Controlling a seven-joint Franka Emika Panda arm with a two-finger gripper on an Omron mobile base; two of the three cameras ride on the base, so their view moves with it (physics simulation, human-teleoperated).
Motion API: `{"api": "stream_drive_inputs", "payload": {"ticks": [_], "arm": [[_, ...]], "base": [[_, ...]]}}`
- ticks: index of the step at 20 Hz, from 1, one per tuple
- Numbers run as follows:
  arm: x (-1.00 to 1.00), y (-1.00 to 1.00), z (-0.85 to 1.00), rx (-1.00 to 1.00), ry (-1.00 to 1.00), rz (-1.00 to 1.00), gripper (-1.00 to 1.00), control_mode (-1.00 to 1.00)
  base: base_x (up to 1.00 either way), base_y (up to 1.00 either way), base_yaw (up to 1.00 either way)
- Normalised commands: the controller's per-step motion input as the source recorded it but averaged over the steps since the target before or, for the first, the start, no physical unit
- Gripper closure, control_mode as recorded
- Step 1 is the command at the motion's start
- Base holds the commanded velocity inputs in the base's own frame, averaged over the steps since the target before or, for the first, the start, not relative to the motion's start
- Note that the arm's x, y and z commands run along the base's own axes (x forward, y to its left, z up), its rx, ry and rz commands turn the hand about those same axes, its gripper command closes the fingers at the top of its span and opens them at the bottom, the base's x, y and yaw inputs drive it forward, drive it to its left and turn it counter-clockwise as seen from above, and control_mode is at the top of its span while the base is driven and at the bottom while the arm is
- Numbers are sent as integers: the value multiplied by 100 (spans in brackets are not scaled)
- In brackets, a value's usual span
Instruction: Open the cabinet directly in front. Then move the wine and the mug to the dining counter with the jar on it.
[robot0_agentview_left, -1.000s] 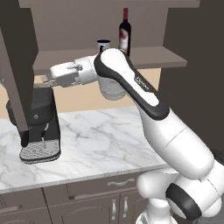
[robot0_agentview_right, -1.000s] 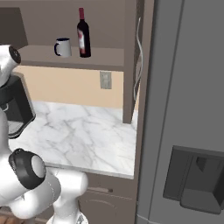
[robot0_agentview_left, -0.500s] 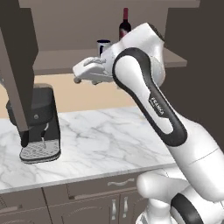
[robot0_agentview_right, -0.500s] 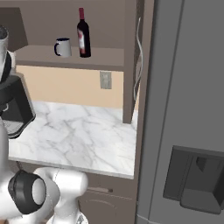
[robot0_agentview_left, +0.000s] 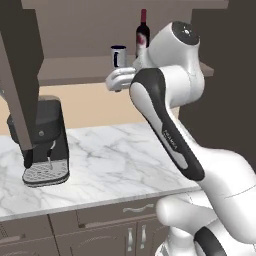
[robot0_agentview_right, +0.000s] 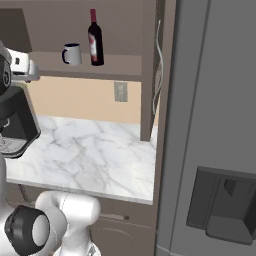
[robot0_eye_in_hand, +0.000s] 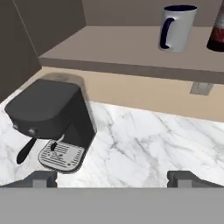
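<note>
Item: gripper (robot0_eye_in_hand: 112, 177) — jaws wide, empty.
Mug (robot0_eye_in_hand: 177, 27) upright on the cabinet (robot0_agentview_left: 125, 70) shelf, ahead of the fingertips, apparently higher.

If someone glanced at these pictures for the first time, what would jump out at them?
The big white arm reaching up toward the open cabinet, where the wine and the mug stand side by side on the shelf. Below, a black coffee machine sits on the marble worktop.
</note>
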Motion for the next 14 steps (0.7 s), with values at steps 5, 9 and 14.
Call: {"api": "stream_drive_inputs", "payload": {"ticks": [5,9,14], "arm": [[77,-6,3,1,-9,-18,-100,-100],[79,0,24,0,-4,-26,-100,-100],[82,0,35,-2,0,-35,-100,-100]], "base": [[0,0,0],[0,0,0],[0,0,0]]}}
